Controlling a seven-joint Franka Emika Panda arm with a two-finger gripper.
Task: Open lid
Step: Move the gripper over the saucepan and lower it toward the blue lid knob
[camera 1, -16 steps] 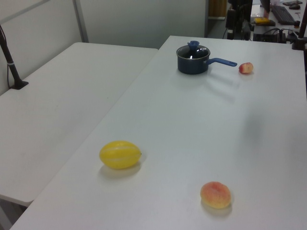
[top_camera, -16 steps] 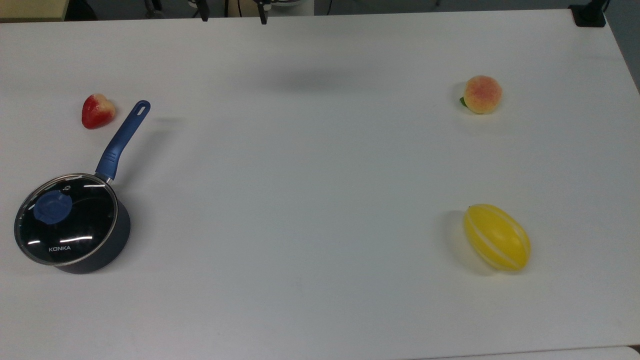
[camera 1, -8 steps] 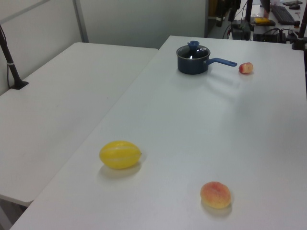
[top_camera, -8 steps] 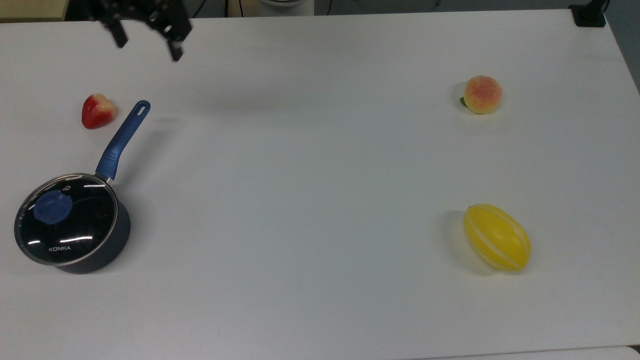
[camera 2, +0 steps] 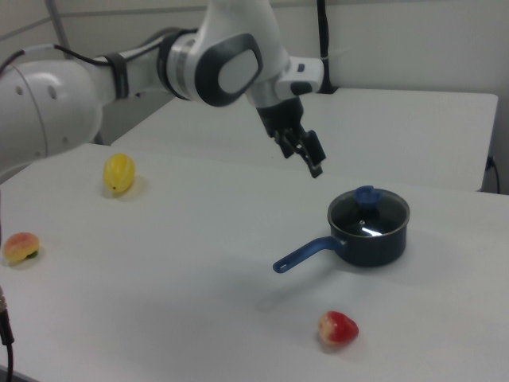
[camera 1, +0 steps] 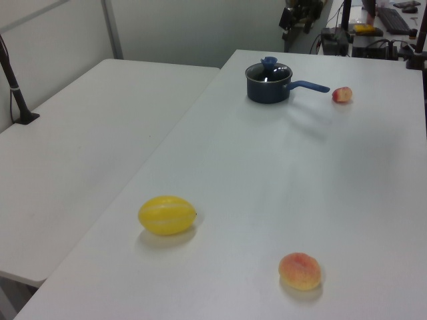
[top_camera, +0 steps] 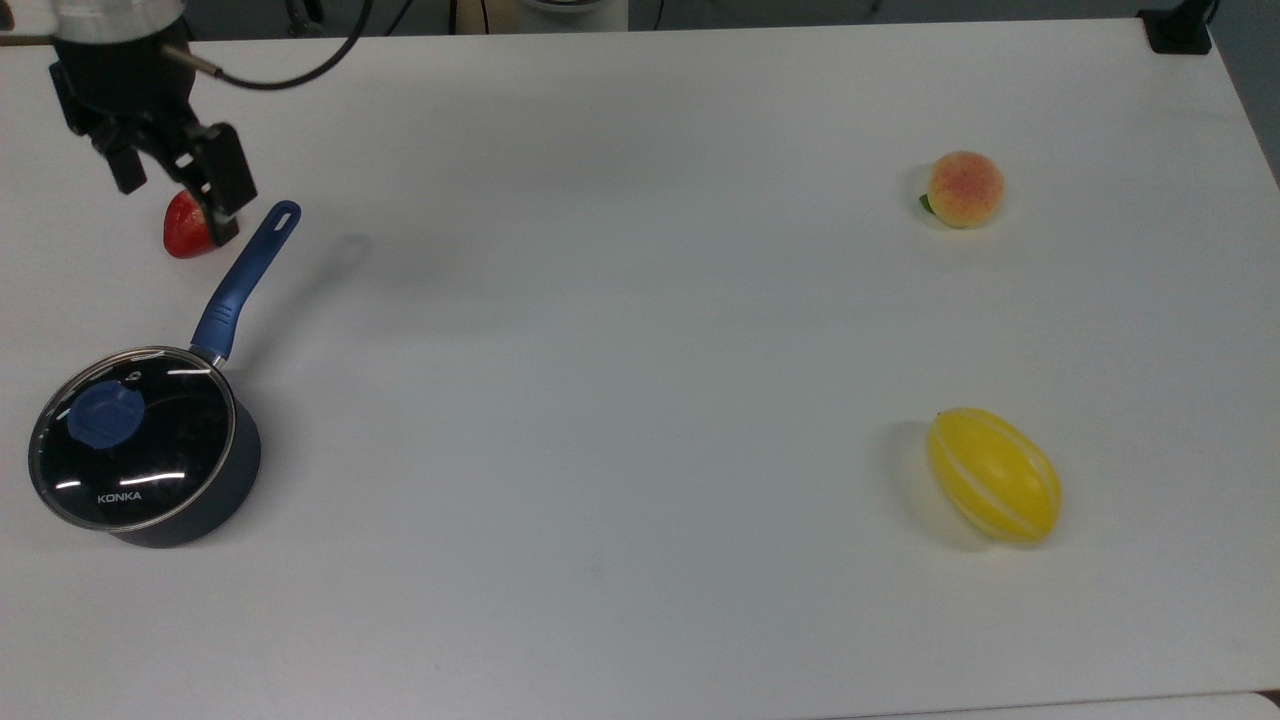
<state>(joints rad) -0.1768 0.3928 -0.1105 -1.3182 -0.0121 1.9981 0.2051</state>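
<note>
A smooth white table (top_camera: 640, 330) carries a striped yellow melon (top_camera: 994, 474), a fuzzy peach (top_camera: 963, 188), a red strawberry (top_camera: 182, 228) and a dark saucepan (top_camera: 200, 480) with a blue handle. A second white table (camera 1: 87, 140) adjoins it in the left view. The round glass lid (top_camera: 132, 436), metal-rimmed with a blue knob, sits closed on the saucepan. The gripper (top_camera: 170, 195) hangs above the table beyond the handle's end, fingers apart, well clear of the lid.

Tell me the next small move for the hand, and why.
Probably carry the open hand across and down to above the blue knob. The lid sits closed on the saucepan, and the hand hangs high, off to the side.
</note>
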